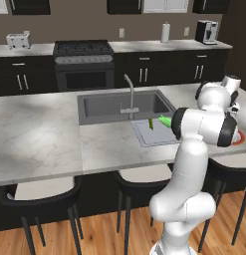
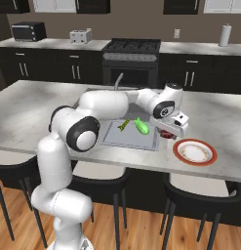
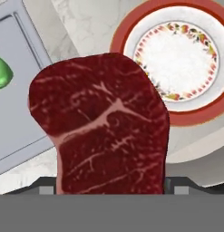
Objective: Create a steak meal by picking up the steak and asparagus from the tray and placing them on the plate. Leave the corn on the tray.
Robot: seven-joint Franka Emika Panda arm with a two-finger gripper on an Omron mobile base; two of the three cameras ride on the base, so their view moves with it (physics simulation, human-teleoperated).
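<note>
The jaws grip the steak [image 3: 104, 127], its long axis running bottom to top in the hand view, the plate [image 3: 177, 118] at upper right.

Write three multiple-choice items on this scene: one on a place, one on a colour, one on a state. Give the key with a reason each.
1. Where is the steak?
A. lying on the tray
B. in the gripper, off the tray
C. in the sink

2. What colour is the plate rim?
A. red-orange
B. blue
C. black

3. What is the state of the plate?
A. holds steak and asparagus
B. holds the corn
C. holds no food yet

Key:
1 B: the hand view shows the steak right in front of the gripper, above the counter between the tray and the plate.
2 A: the rim reads red-orange in the right base view and the hand view.
3 C: the plate's white centre is bare, while the asparagus and the corn lie on the tray.
</note>
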